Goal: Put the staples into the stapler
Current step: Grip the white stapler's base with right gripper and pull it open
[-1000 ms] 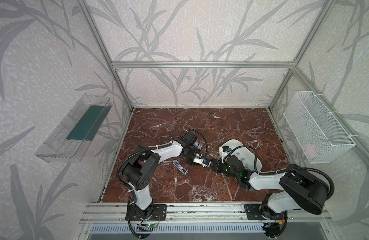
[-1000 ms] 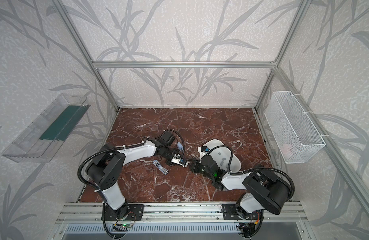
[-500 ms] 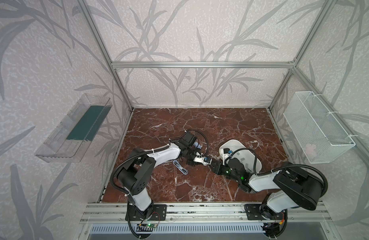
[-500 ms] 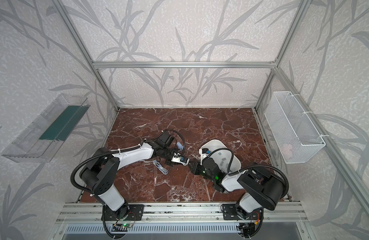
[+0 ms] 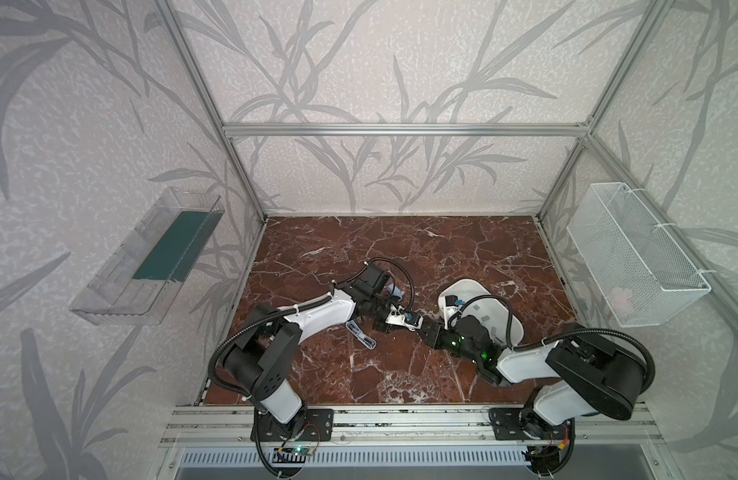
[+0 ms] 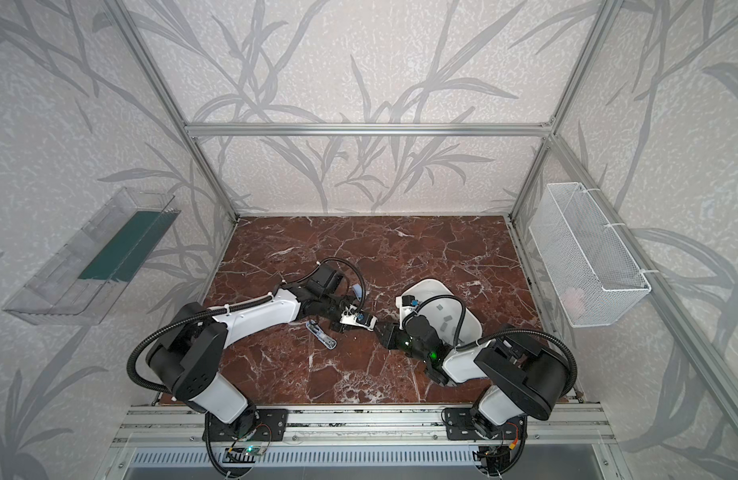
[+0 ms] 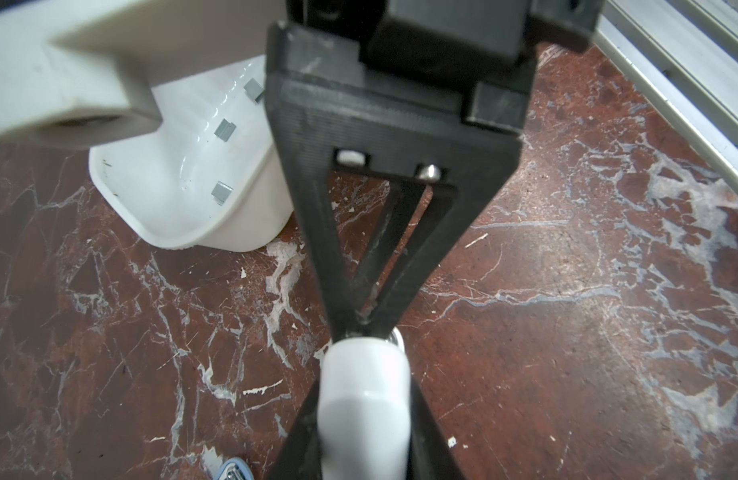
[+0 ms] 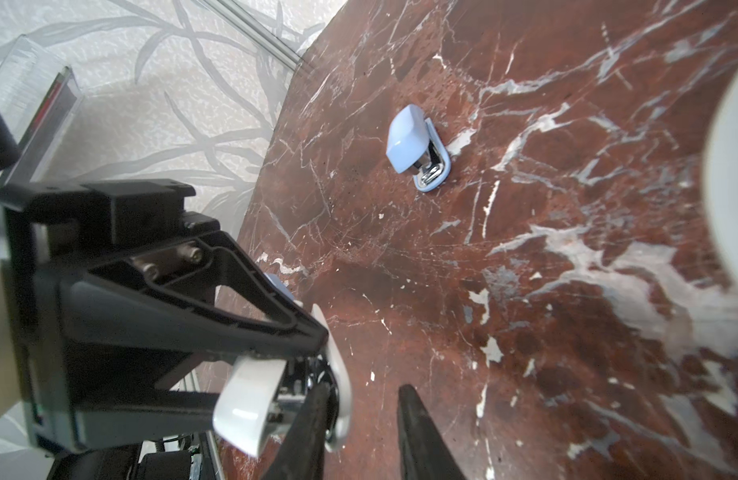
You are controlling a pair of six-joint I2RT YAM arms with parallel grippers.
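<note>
You're on the opening step here, by my read, not the loading one. Your left gripper (image 7: pixel 364 424) is pressed tight on the white stapler (image 8: pixel 247 401), holding it, it seems, just above the table (image 5: pixel 400 249) near the middle. Your right gripper (image 8: pixel 365 399) hangs right at the stapler's nose with its jaws spread and a clear gap between them. Look at the right wrist view: the stapler's thin white plate (image 8: pixel 338 374) sits inside that gap, touching one finger (image 8: pixel 309 428) and apart from the other, so nothing is pinched there yet. Neither tool carries a strip. The staples (image 7: pixel 224 129) lie loose in the white dish (image 7: pixel 184 237) just beside the right arm. They're small flat grey rectangles, apart from one another, and three show in the left wrist view. Next, I'd say, you need to close on that plate and swing it away from the cap while the left grip holds firm, then go to the dish. A blue stapler (image 8: pixel 417 153) rests on the table nearby, untouched.
</note>
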